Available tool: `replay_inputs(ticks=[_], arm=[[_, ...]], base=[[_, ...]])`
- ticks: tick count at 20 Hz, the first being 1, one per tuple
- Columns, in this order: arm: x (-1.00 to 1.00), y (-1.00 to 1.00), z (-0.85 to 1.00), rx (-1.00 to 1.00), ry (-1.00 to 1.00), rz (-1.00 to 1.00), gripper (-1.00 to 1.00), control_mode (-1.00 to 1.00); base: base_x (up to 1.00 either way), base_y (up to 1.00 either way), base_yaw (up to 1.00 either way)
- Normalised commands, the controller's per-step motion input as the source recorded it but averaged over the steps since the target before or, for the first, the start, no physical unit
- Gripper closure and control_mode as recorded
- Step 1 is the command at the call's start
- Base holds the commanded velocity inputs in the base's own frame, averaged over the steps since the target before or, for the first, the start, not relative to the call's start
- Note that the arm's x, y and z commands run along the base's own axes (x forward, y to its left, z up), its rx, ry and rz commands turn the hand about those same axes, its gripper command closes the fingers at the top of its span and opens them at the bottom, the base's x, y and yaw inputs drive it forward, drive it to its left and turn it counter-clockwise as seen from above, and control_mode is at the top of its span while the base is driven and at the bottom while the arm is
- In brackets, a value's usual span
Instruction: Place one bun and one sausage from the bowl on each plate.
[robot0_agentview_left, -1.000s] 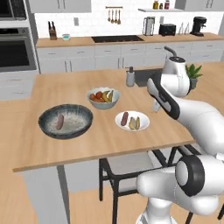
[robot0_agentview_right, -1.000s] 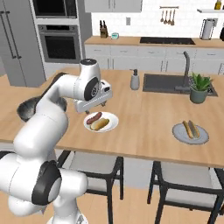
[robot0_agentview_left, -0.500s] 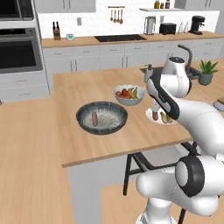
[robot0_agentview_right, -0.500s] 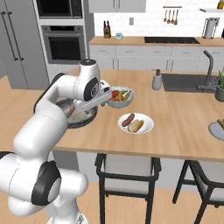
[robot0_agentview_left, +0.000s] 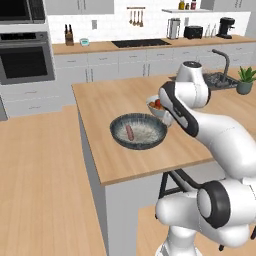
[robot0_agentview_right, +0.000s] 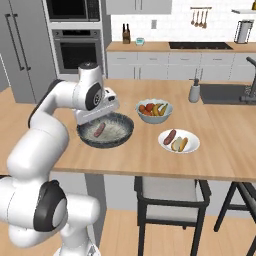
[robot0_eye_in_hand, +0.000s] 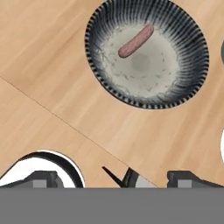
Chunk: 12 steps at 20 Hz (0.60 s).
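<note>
Both base views are shifted against a second ago, so the base has been driven along the desk (robot0_agentview_right: 150, 165); the things themselves lie as before. One sausage (robot0_agentview_right: 99, 130) is left in the bowl (robot0_agentview_right: 122, 134), toward 11 o'clock of centre in the hand view. With the white plate (robot0_agentview_right: 192, 145) already served, another fetch seems due. Above the bowl the hand (robot0_agentview_right: 96, 114) is held wide and empty. Ovens and cabinets stand behind.
</note>
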Motion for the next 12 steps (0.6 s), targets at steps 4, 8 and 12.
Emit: replay_inputs(ticks=[4,8,12], arm=[[0.02,0.48,0.06,0.19,0.06,-0.26,-1.0,-1.0],[0.27,0.19,-0.63,0.21,-0.01,-0.34,-1.0,-1.0],[0.57,0.18,-0.86,0.0,-0.18,-0.21,-1.0,-1.0]], base=[[0.0,0.0,0.0],[0.0,0.0,0.0],[0.0,0.0,0.0]])
